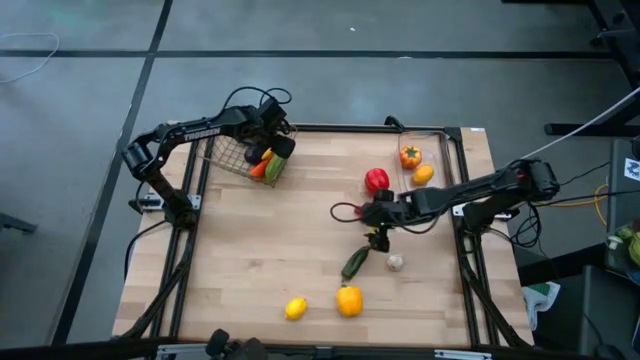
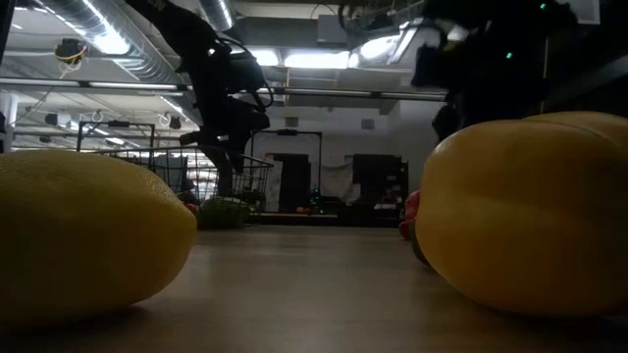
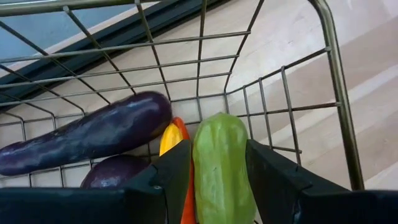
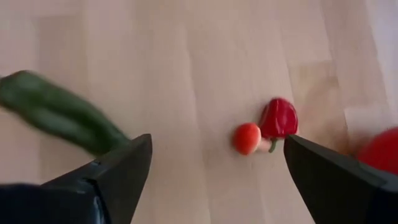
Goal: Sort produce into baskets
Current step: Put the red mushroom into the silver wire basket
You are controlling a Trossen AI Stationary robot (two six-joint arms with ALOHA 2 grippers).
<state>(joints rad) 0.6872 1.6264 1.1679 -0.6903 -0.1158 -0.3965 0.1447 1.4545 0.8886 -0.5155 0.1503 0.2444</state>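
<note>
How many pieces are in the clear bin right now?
2. An orange piece with a green stem sits toward the clear bin's far end; a plain orange fruit lies beside it, nearer the front. The right arm may hide another.

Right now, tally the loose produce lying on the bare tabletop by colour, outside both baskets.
Red: 3 (red pepper, chili, small round piece)
Yellow: 2 (lemon, yellow pepper)
Green: 1 (cucumber)
White: 1 (garlic)
Total: 7
</note>
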